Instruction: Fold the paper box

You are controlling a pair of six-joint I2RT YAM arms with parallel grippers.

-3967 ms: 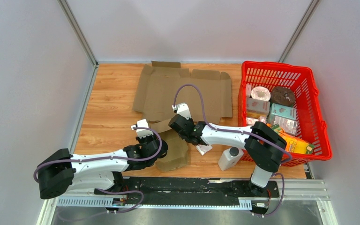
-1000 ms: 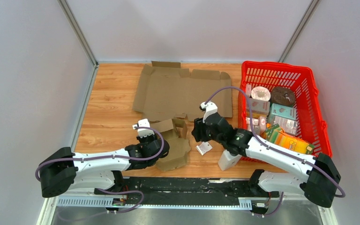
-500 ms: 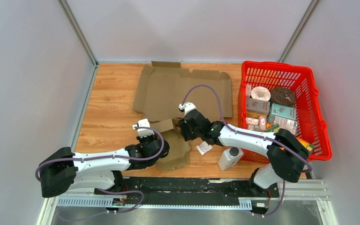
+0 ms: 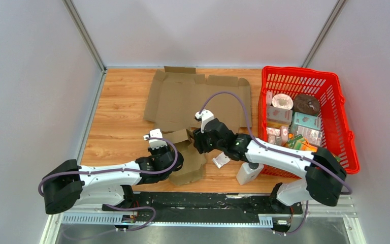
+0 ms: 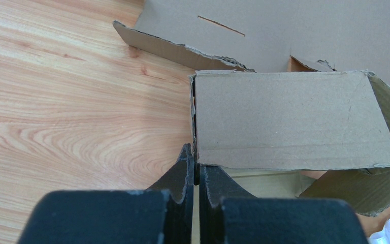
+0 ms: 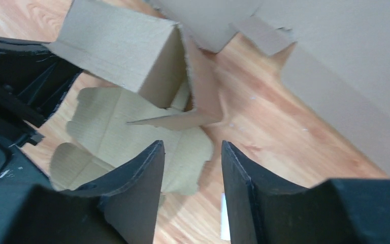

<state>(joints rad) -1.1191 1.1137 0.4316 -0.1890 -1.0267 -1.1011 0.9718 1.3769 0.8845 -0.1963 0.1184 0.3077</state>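
On the wooden table (image 4: pixel 117 117), seen from above: two pieces of cardboard, one red mesh basket (image 4: pixel 299 79) full of packets, one white bottle (image 4: pixel 249 173) and one white scrap (image 4: pixel 221 161). The small box (image 4: pixel 190 157), half folded, sits between the left pincer (image 4: pixel 176 152) and the right pincer (image 4: pixel 198 142). The big flat sheet (image 4: pixel 198 96) lies just beyond both.

Over to the left wrist: the left pincer (image 5: pixel 195 165) is clamped tight on the corner edge of the small box (image 5: pixel 284 122), one raised brown wall straight ahead. The flat sheet (image 5: pixel 284 25) lies behind it.

Now the right wrist: the right pincer (image 6: pixel 193 145) is parted about halfway and grips nothing. The small box (image 6: pixel 122 46) lies ahead with a ragged flap sticking out, and the flat sheet (image 6: pixel 345 66) is off to its right.
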